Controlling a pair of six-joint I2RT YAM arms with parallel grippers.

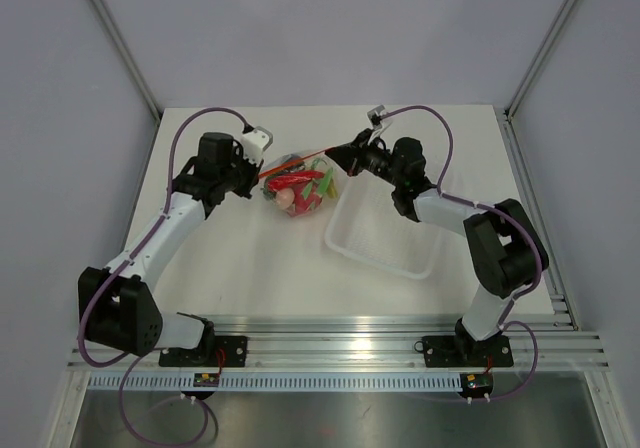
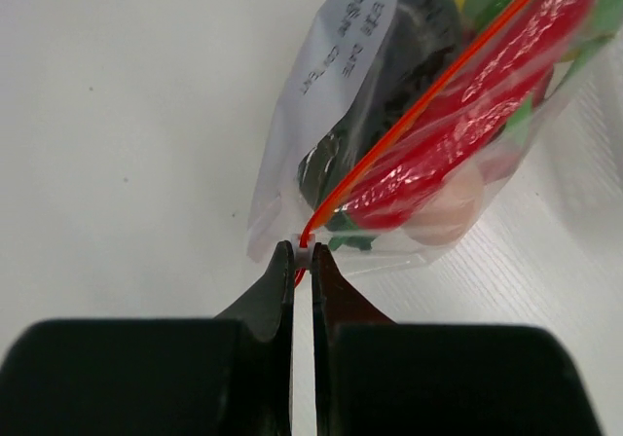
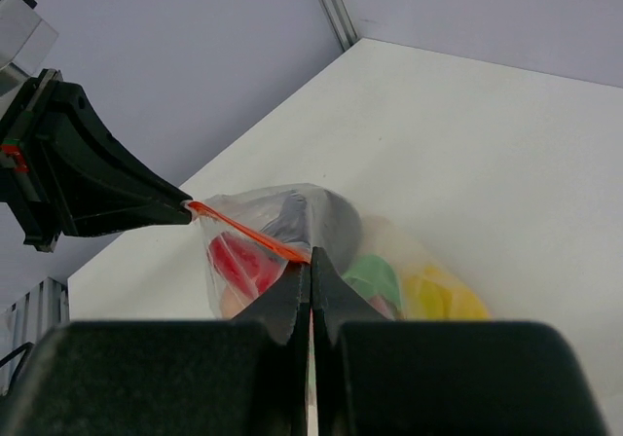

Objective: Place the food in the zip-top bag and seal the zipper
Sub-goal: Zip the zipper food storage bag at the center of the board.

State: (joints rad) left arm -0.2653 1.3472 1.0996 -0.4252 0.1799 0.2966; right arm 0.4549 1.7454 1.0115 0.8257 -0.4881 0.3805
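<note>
The zip-top bag (image 1: 298,186) hangs from my grippers with the food inside. In the left wrist view I see a red chilli (image 2: 467,129), a dark aubergine (image 2: 421,27) and a pale piece (image 2: 450,212) through the plastic. In the right wrist view a yellow banana (image 3: 440,296) and a green piece (image 3: 375,275) show. My left gripper (image 2: 303,253) is shut on the left end of the orange-red zipper (image 2: 428,95). My right gripper (image 3: 311,259) is shut on the zipper (image 3: 248,234) further along, with the strip taut between them (image 1: 297,165).
A rigid clear tray (image 1: 378,258) stands right of the bag, under my right arm. The left gripper's black fingers (image 3: 117,198) show in the right wrist view. Aluminium frame posts stand at the back corners.
</note>
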